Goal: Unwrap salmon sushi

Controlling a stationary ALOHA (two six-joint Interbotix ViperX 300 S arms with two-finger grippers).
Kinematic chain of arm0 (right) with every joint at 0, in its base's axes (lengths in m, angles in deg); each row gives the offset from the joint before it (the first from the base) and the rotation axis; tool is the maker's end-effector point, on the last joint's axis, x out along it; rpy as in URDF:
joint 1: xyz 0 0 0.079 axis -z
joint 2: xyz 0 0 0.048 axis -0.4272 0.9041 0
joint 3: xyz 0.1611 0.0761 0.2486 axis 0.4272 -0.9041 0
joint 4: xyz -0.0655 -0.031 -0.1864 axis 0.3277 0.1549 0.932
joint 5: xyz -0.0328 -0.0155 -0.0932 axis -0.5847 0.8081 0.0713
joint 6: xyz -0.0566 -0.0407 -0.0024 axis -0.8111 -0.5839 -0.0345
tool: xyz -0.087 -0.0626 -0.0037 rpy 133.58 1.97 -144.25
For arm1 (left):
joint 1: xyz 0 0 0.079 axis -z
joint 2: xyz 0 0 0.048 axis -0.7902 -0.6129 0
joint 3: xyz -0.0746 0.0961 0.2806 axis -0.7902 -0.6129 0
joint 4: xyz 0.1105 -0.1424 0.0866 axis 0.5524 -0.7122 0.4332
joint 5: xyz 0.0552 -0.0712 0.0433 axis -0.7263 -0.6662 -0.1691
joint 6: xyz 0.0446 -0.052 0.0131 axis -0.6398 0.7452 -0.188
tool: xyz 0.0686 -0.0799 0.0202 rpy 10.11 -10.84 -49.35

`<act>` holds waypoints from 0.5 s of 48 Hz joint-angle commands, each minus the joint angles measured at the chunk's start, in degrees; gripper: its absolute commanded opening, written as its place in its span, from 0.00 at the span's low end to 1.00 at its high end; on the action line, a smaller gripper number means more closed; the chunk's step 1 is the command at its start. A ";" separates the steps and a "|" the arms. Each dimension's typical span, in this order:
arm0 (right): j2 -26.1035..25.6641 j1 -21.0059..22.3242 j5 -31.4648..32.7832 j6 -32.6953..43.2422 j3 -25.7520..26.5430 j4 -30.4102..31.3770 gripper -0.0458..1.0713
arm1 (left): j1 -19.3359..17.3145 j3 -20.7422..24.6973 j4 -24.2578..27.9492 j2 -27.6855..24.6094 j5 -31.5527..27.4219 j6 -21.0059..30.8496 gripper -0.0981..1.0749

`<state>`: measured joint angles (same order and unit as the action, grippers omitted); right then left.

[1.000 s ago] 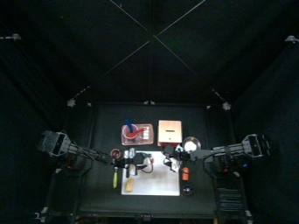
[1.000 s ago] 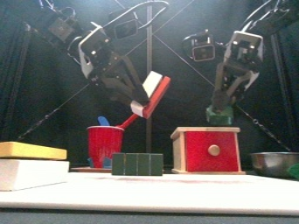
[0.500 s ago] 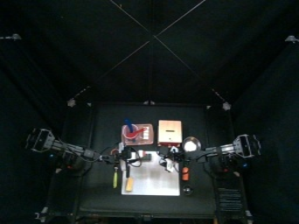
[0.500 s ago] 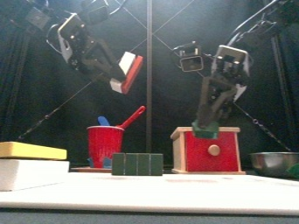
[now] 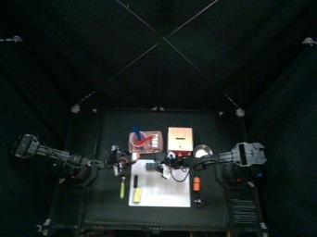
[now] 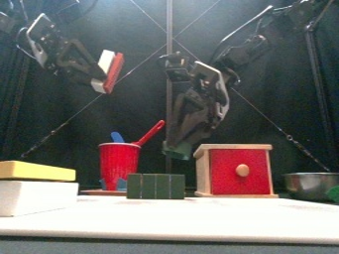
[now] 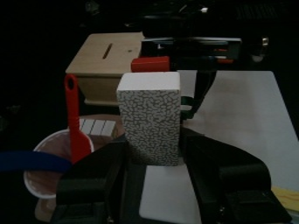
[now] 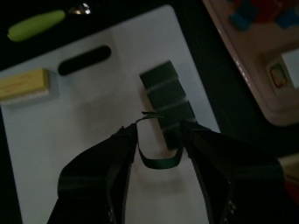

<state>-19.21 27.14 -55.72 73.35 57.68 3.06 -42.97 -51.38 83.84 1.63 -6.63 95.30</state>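
My left gripper [image 6: 101,73] is shut on the salmon sushi [image 6: 109,69], a white speckled block with an orange-red slab on one side. It holds the sushi high above the table's left side. The speckled face shows between the jaws in the left wrist view [image 7: 152,114]. My right gripper [image 6: 179,141] is shut on a dark green band [image 8: 162,156], which hangs as a loop, apart from the sushi. The gripper hangs over the white board [image 5: 168,190] near the table's middle, above a dark green segmented block [image 6: 157,186].
A red cup [image 6: 119,164] holding a red spoon and a blue thing stands at the back left. A wooden box with a red front [image 6: 235,169] stands to its right. A metal bowl [image 6: 312,186] is far right, a yellow-topped egg sushi far left. A lime-green-handled metal utensil and an orange-red stick [image 5: 197,185] flank the board.
My left gripper has risen and moved left with the sushi. My right gripper has swung left and lower with the green band, from over the wooden box to the table's middle.
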 commanded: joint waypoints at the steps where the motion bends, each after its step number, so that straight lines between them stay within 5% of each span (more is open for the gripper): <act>1: 1.05 0.44 -1.93 -0.18 4.83 0.18 0.76 | -0.70 -0.44 0.18 1.76 -0.44 -0.18 0.66; 14: 9.67 2.46 -5.10 -0.18 15.12 2.11 0.76 | -4.66 -4.66 0.53 6.68 -1.41 -0.53 0.66; 24: 12.92 4.04 -11.34 -0.09 18.37 2.20 0.76 | -9.93 -7.65 0.26 10.90 -1.41 -0.79 0.66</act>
<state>-5.59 30.30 -64.51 73.17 73.85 5.17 -50.88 -59.12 83.93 11.39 -7.86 94.59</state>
